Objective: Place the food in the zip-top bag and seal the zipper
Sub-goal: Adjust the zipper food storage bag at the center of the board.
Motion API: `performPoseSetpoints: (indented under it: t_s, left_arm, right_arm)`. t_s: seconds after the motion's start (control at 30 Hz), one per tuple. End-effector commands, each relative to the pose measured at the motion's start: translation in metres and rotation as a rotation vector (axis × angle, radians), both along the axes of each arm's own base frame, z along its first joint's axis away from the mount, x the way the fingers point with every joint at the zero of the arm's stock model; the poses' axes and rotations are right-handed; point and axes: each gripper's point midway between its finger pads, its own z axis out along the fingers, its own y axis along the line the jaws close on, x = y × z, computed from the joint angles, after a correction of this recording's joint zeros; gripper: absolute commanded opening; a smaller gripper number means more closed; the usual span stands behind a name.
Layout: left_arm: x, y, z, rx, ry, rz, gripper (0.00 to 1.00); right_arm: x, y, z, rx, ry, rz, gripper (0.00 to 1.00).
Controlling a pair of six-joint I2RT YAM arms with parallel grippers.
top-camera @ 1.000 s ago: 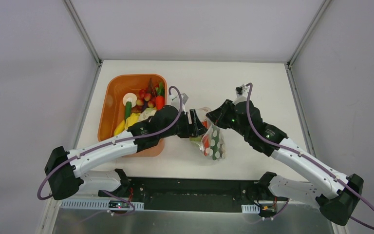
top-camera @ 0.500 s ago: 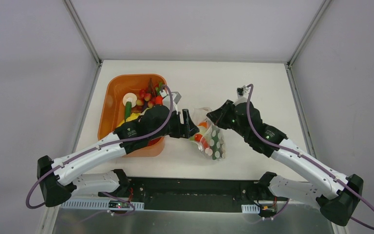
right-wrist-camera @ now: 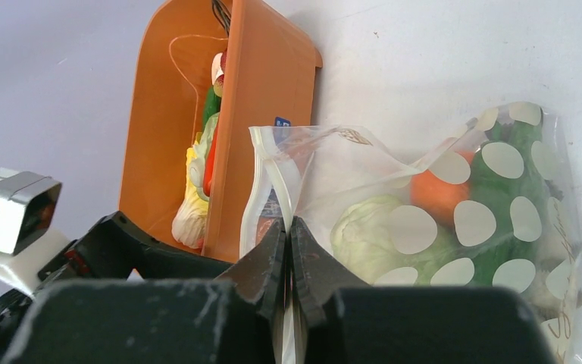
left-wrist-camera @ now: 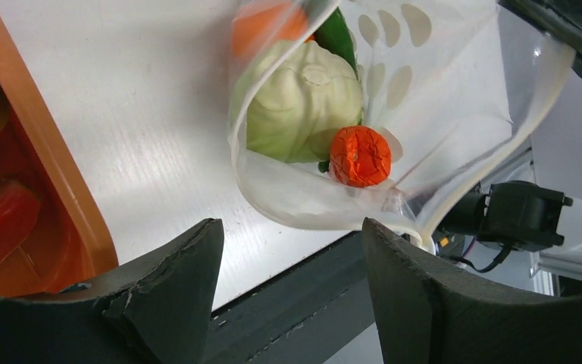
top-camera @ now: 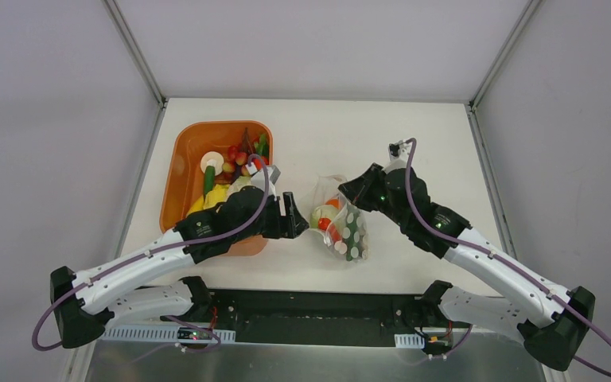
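Observation:
The clear dotted zip-top bag [top-camera: 342, 227] lies mid-table with its mouth open toward the tub; it also shows in the left wrist view [left-wrist-camera: 455, 91] and right wrist view [right-wrist-camera: 500, 197]. Inside it are a pale cabbage [left-wrist-camera: 303, 102], a small red tomato [left-wrist-camera: 358, 155], an orange piece [right-wrist-camera: 439, 193] and a green piece [right-wrist-camera: 511, 189]. My right gripper [right-wrist-camera: 289, 227] is shut on the zipper strip [right-wrist-camera: 269, 178] at the bag's mouth and holds it up. My left gripper [left-wrist-camera: 292, 250] is open and empty, just left of the bag's mouth [top-camera: 301, 223].
The orange tub [top-camera: 183, 171] with several more toy fruits and vegetables stands left of the bag, under my left arm; it also shows in the right wrist view [right-wrist-camera: 261, 121]. The table's near edge and a black rail [top-camera: 318, 306] lie just below the bag.
My left gripper has drawn back to the left out of the bag's mouth, leaving the cabbage and tomato inside. My right gripper has stayed shut on the bag's edge.

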Motion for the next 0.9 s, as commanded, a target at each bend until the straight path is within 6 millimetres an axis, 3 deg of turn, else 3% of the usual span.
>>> performPoseSetpoints:
  t_s: [0.0, 0.17, 0.3, 0.4, 0.73, 0.87]
  left_arm:
    - [0.01, -0.01, 0.001, -0.018, 0.007, 0.043, 0.68]
    - [0.018, -0.024, -0.006, 0.023, 0.023, 0.031, 0.64]
    - [0.025, -0.023, -0.004, 0.016, -0.002, 0.065, 0.57]
    - [0.028, -0.027, 0.003, 0.008, -0.024, 0.053, 0.48]
    - [0.044, -0.028, 0.037, 0.044, -0.139, 0.045, 0.0]
    - [0.05, -0.035, 0.057, 0.038, -0.193, -0.008, 0.0]
  right_arm:
    - [0.002, 0.0, 0.023, 0.072, -0.048, -0.011, 0.06]
    - [0.0, 0.001, 0.024, 0.077, -0.048, -0.003, 0.06]
    - [-0.002, 0.001, 0.024, 0.075, -0.046, 0.005, 0.06]
    - [-0.004, 0.003, 0.024, 0.077, -0.045, 0.025, 0.06]
    - [-0.031, 0.011, 0.033, 0.054, -0.117, 0.214, 0.06]
    - [-0.033, 0.004, 0.039, 0.036, -0.129, 0.206, 0.06]
